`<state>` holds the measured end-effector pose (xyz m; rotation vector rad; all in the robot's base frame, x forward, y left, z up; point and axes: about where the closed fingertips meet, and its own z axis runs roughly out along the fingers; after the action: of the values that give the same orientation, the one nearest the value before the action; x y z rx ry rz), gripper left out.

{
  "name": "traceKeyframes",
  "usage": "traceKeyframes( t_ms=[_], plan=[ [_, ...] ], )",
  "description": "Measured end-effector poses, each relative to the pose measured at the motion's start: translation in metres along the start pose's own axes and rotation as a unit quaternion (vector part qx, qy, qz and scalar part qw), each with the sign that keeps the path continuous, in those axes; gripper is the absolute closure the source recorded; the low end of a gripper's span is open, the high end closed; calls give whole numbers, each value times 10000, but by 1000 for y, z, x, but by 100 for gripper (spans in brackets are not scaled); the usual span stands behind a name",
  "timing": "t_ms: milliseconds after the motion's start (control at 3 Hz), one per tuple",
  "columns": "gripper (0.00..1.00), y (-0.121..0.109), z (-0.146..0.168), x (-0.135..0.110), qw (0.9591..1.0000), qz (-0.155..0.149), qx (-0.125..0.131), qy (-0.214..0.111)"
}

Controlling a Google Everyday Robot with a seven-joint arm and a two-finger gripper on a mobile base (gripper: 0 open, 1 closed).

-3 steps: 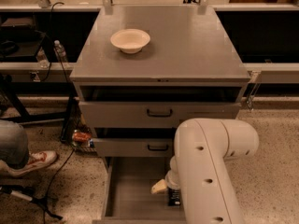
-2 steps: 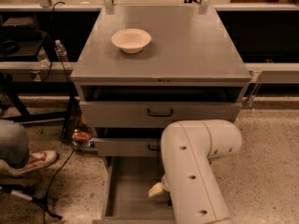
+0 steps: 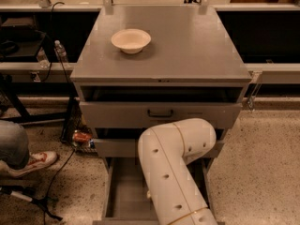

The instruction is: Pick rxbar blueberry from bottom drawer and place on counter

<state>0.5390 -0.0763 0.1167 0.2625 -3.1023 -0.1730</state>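
Observation:
The bottom drawer is pulled open below the cabinet, and its grey floor shows on the left. My white arm reaches down into it and covers its middle and right. My gripper is hidden behind the arm, down inside the drawer. The rxbar blueberry is out of view. The counter is the flat grey cabinet top above.
A pale bowl stands on the counter's back left. The top drawer with a black handle is slightly open. A person's leg and shoe are at the left, with cables on the floor. Dark shelves flank the cabinet.
My arm has swung left and further across the open drawer. The gripper tip and the dark object beside it, seen earlier, are now covered by the arm.

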Motion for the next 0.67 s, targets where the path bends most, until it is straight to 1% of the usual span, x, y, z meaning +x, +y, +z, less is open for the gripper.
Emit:
traceKeyframes(
  t_ms=[333, 667],
  plan=[
    [3, -2, 22, -9, 9999, 130, -29, 14],
    [26, -5, 32, -14, 9998, 193, -84, 68]
  ],
)
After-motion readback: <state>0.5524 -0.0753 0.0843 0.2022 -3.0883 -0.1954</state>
